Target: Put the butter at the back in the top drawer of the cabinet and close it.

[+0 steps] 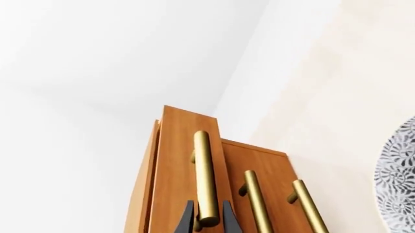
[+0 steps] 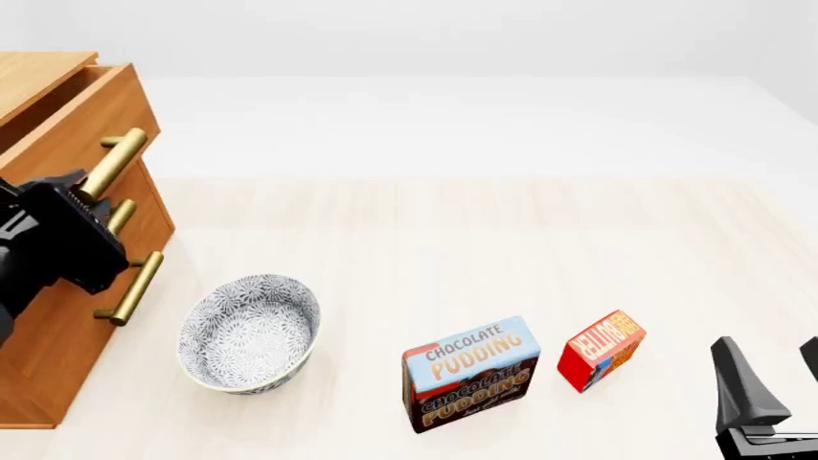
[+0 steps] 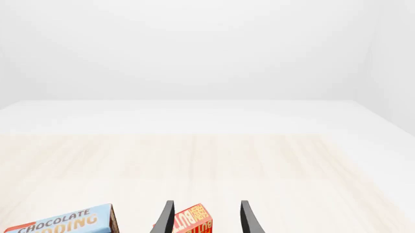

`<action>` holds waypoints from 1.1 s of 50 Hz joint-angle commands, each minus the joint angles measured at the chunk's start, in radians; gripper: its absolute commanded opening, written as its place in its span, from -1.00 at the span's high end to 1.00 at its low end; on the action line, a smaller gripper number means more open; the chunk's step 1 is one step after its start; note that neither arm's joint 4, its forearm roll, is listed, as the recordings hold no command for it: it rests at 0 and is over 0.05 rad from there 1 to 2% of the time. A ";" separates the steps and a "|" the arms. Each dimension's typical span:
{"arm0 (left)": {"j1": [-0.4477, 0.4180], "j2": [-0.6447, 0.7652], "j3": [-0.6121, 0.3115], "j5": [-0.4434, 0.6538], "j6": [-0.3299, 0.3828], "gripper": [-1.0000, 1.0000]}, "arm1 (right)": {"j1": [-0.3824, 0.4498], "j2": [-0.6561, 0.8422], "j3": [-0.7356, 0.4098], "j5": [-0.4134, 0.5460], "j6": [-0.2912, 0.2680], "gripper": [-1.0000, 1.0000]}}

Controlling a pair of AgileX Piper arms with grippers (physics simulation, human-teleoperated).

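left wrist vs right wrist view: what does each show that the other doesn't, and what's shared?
Only the left wrist view shows the cabinet, its top drawer standing proud of the two below, the left gripper straddling that drawer's brass handle, and the rim of a patterned bowl. Only the right wrist view shows the butter near the open right gripper and part of the pudding box. Both share the pale wood table and white backdrop.
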 commanded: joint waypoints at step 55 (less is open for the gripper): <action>-0.318 0.145 -0.149 -0.014 0.035 1.00 | 0.000 0.000 0.000 0.000 0.000 -1.00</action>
